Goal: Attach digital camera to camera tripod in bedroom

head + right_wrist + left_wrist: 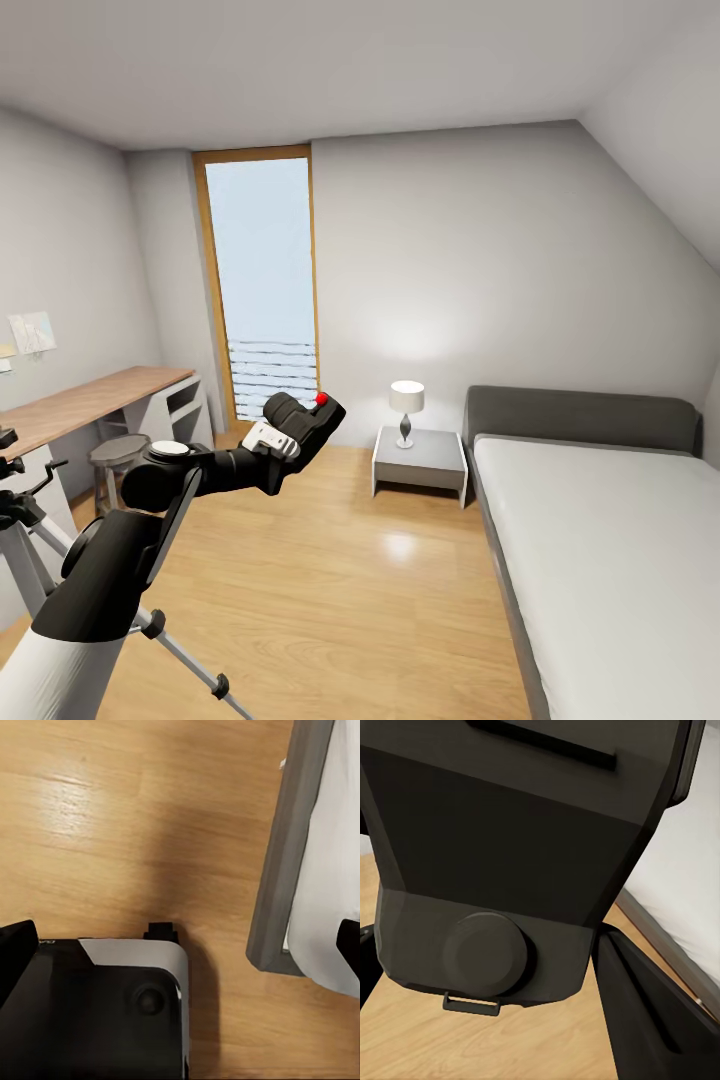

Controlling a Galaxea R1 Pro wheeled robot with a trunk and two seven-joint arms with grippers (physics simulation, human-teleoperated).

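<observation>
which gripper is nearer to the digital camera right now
Left. The left gripper is shut on the digital camera, holding it up over the wood floor. The right gripper's fingertips hang above the floor beside the bed, apart from the camera.

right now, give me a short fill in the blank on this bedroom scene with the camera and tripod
1. The left gripper holds the digital camera raised above the wood ____.
2. The round button on top of the camera is ____.
3. The camera tripod stands at the robot's ____ side, beside the desk.
4. On the nightstand between the window and the bed stands a ____.

Missing words: floor; red; left; lamp
</observation>
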